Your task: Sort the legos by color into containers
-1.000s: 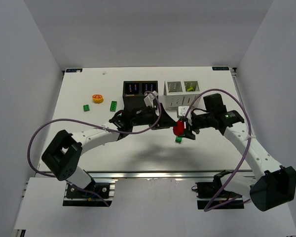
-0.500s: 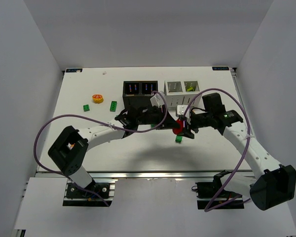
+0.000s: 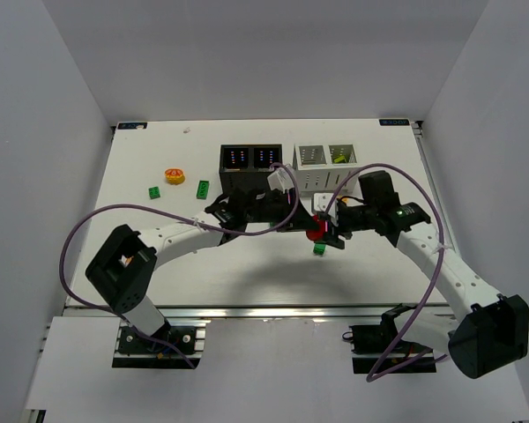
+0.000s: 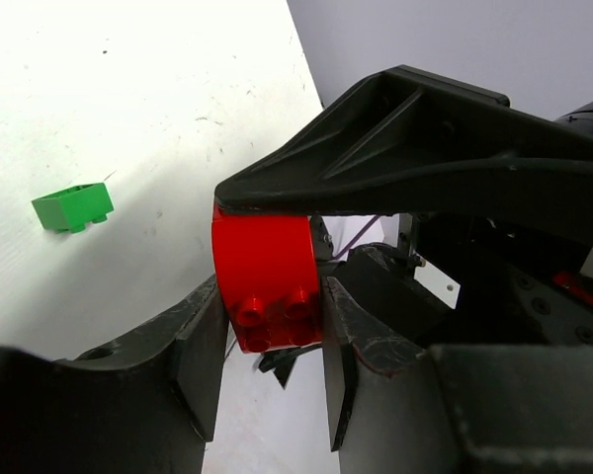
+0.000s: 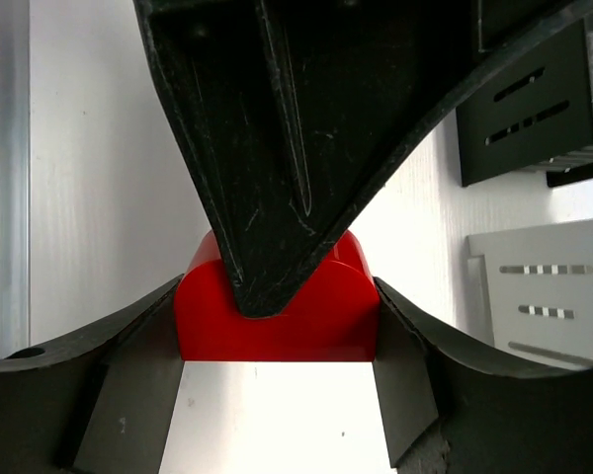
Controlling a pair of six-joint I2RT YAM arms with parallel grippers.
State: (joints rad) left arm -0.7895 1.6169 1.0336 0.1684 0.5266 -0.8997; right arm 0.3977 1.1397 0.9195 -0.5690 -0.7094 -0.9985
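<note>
The left arm stretches forward and to the right, with its forearm low and nearly level. Its gripper points right. The right arm rises from its base, bends at the elbow and turns back to the left. Its gripper points toward the left one, and the two tips overlap midway between the arms. In the left wrist view, the left fingers press on both sides of a red brick, and a right finger lies across its top. In the right wrist view, the right fingers clamp the same brick from its sides, with a left finger crossing above it.
</note>
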